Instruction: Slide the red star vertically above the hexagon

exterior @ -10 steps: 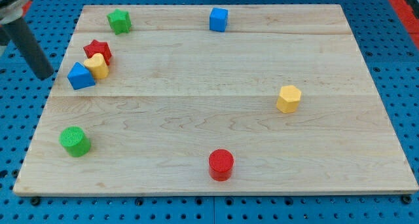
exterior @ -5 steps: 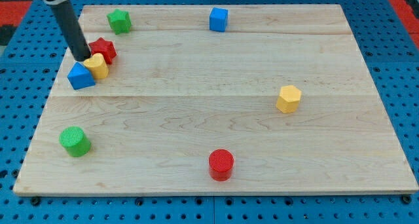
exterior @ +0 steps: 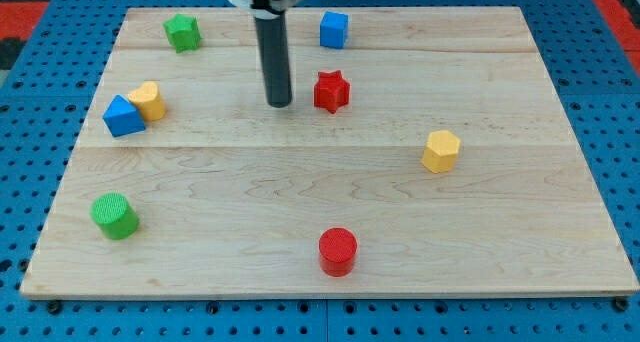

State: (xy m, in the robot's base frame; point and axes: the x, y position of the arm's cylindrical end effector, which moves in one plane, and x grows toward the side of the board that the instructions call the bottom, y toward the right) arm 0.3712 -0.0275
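Observation:
The red star lies on the wooden board, in its upper middle. My tip rests on the board just to the star's left, a small gap between them. The yellow hexagon sits at the view's right, lower than the star and well to its right.
A blue cube is at the view's top, just above the star. A green star is top left. A yellow block touches a blue block at the left. A green cylinder is lower left, a red cylinder bottom middle.
My tip has swept from the board's left side to its upper middle. The red star has slid rightward, away from the yellow and blue blocks.

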